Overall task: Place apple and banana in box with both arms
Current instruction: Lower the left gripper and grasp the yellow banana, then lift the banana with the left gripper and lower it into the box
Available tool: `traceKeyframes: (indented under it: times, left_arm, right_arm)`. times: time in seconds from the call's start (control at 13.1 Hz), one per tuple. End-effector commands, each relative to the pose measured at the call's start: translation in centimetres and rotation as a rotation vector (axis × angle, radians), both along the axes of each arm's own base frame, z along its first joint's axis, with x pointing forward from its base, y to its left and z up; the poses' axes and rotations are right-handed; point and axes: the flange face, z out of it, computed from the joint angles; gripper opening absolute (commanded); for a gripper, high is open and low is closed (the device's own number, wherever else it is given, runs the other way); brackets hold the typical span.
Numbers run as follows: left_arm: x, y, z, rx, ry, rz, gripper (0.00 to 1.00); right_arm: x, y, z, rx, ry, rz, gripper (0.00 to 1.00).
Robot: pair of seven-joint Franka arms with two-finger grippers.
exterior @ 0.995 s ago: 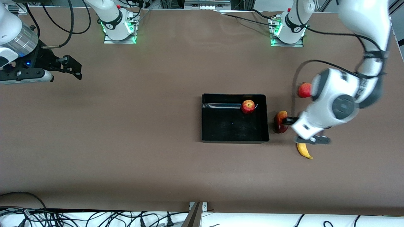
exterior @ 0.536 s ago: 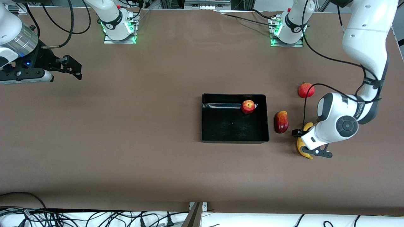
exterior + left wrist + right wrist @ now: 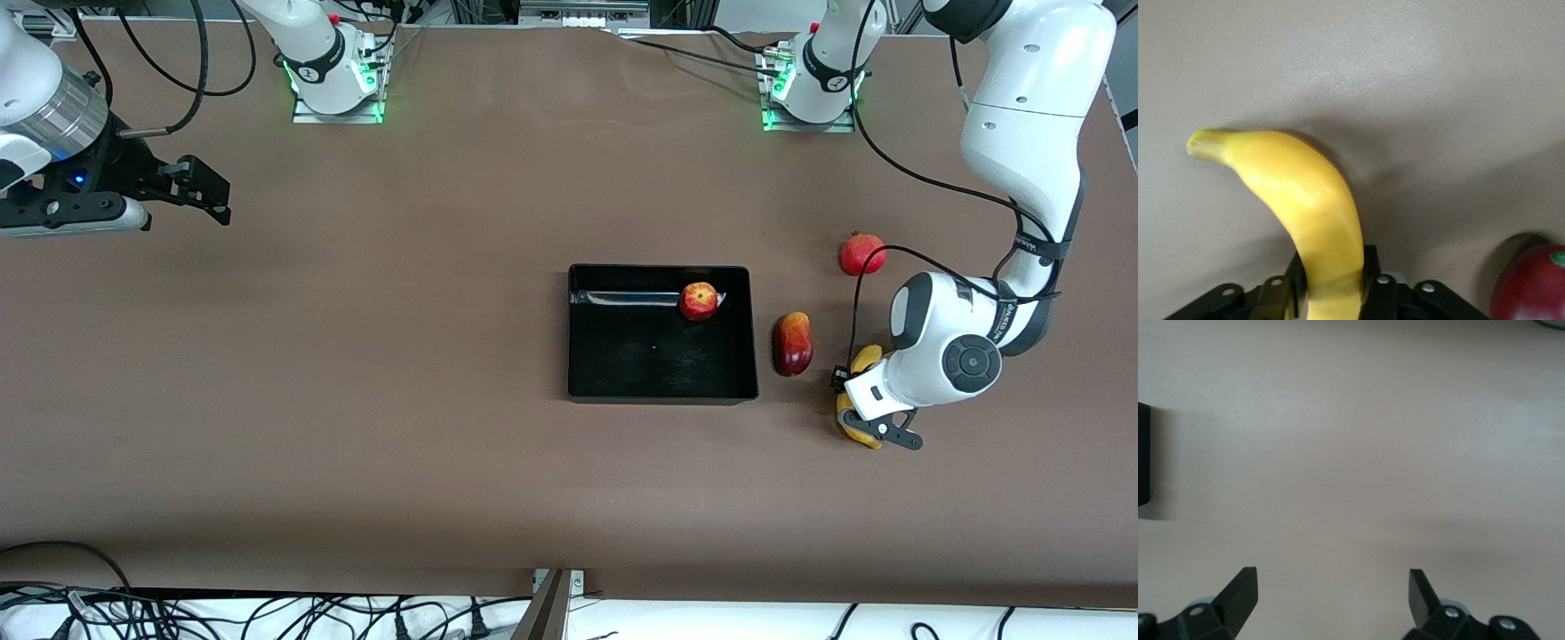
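The left gripper [image 3: 861,411] is down at the table [image 3: 356,400] with its 2 fingers [image 3: 1373,280] on either side of the banana [image 3: 855,427], which passes between them in the left wrist view; the pads sit against the fruit's flanks, though whether they are pressing firmly cannot be told. The banana [image 3: 1298,213] lies on the table toward the left arm's end, nearer to the front camera than the mango [image 3: 792,343], which lies just beside the box [image 3: 576,356] and apart from it. The apple [image 3: 700,300] rests inside the box, close to the wall farthest from the front camera and toward the left arm's end of it. 1 more red fruit, a crowned one [image 3: 861,254], sits on the table farther from the front camera than the mango. The right gripper [image 3: 191,191] waits above bare table at the right arm's end, its fingers [image 3: 1238,593] spread wide and holding nothing.
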Motion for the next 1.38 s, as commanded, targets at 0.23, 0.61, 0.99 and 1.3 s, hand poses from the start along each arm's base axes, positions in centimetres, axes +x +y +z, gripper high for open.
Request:
traceKeyframes:
  times: [0.23,0.61,0.99,1.3]
  left_arm:
    - [-0.1,-8.6,13.6,-0.018,-0.013,-0.121,0.0]
    - [-4.6,-25.7,16.3,-0.091,0.028,0.034,0.0]
    - [-7.6,-34.2,8.0,-0.121,0.049,0.067,0.0]
    - [-7.9,-34.9,3.2,-0.16,0.075,0.077,0.35]
  right_arm:
    - [0.2,0.1,0.5,-0.005,-0.008,0.002,1.0]
    - [0.2,0.1,0.5,-0.005,-0.008,0.002,1.0]
    - [0.2,0.1,0.5,-0.006,-0.008,0.002,1.0]
    - [0.2,0.1,0.5,-0.005,-0.008,0.002,1.0]
